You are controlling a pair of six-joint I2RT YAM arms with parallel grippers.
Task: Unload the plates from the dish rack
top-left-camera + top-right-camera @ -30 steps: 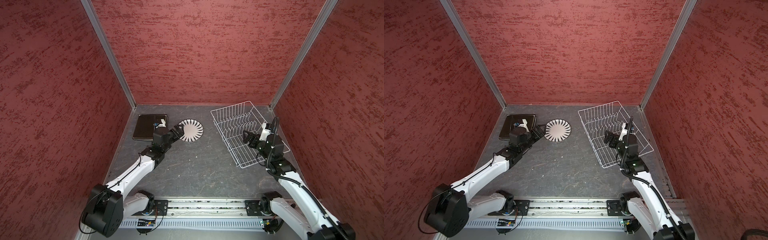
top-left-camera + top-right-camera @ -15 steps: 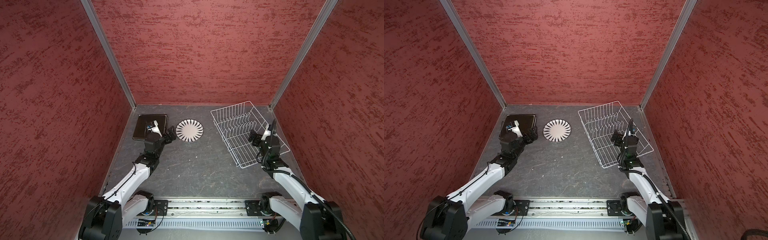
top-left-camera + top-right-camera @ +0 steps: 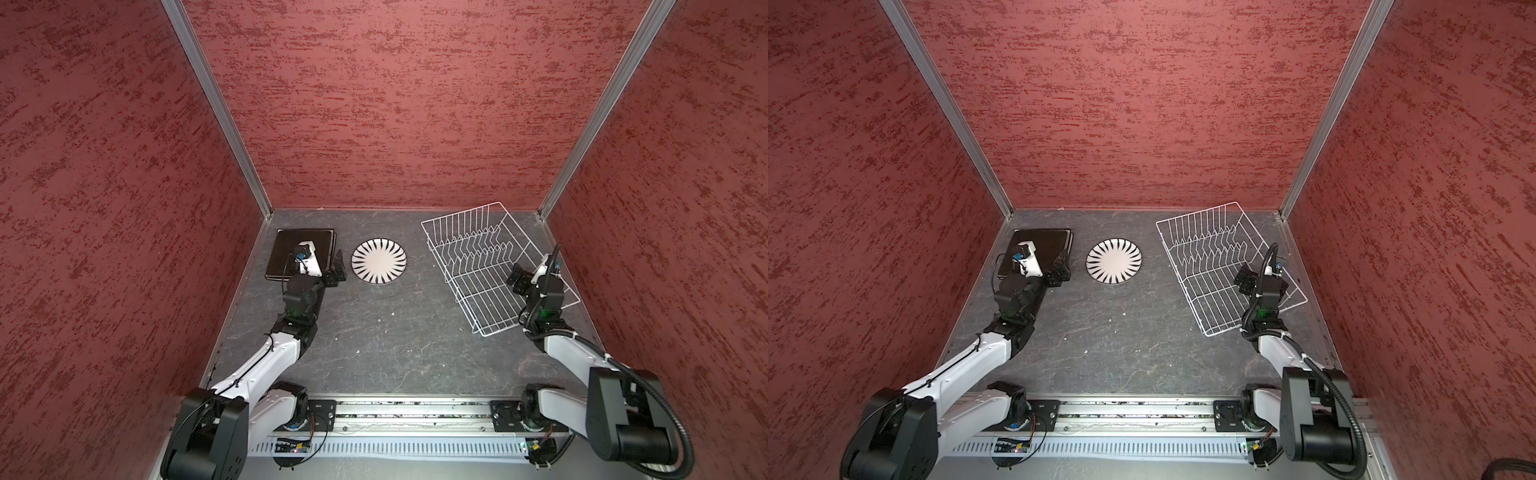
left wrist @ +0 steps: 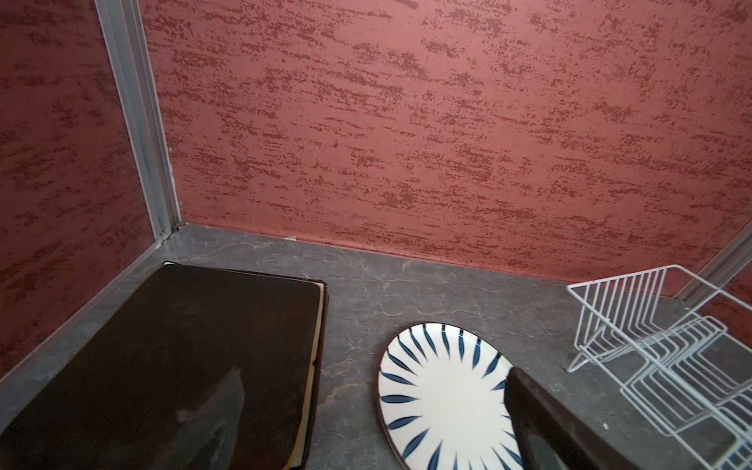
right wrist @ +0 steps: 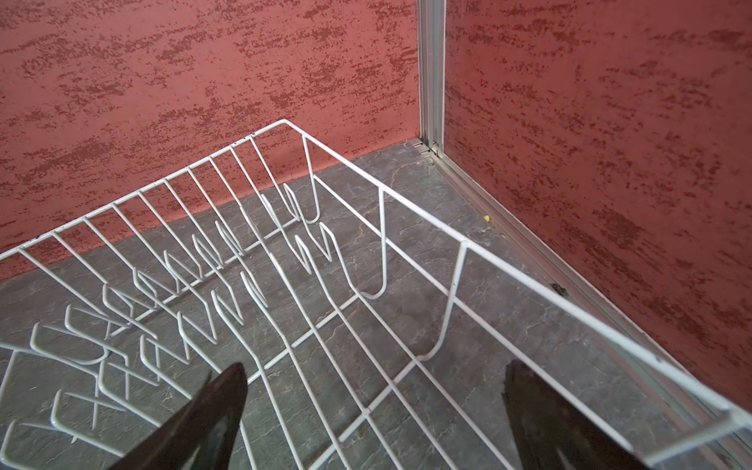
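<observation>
Here we see both claws spread wide, gripping nothing. The left gripper (image 3: 337, 268) hovers high between the stack of square plates (image 3: 282, 253), topped by a glossy black plate (image 4: 162, 346), and the round plate (image 3: 379, 261) with dark streaks. Both lie flat on the table (image 3: 374, 340) near the far left corner. We cannot count the stack. The right gripper (image 5: 374, 372) hangs over the right side of the dish rack (image 3: 461, 226), which sits aslant near the far right corner, well apart from the plates.
</observation>
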